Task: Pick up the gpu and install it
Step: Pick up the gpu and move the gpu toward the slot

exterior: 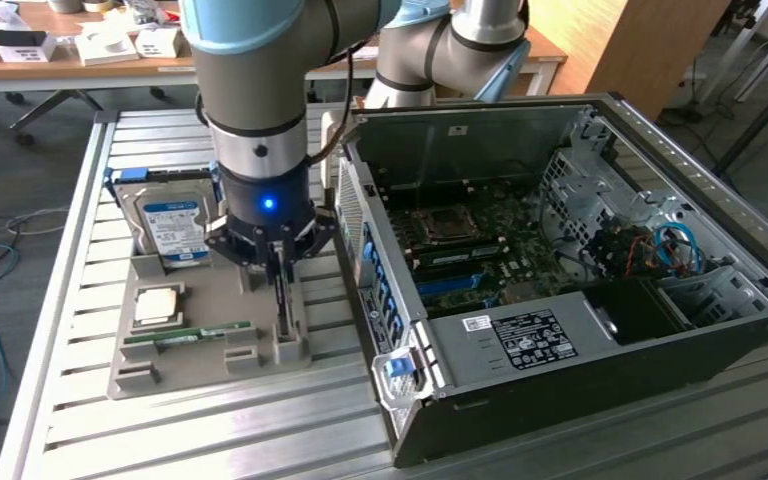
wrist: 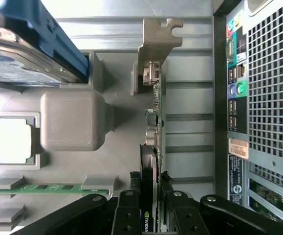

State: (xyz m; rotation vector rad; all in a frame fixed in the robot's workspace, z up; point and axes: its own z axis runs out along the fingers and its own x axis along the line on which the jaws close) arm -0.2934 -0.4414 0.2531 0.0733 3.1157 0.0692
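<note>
Gripper (wrist: 149,185) pinches the gpu (wrist: 156,112) upright in a grey holder (wrist: 73,122) on the slatted table (exterior: 224,432).

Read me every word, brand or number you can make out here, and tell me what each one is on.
"NVIDIA": small white lettering on the gpu, at the end nearest the wrist camera.
Blue-and-white label on the hard drive: print too small to read.
White label inside the computer case: too small to read.
Orange and black stickers on the case's rear: blurred, unreadable.
</note>
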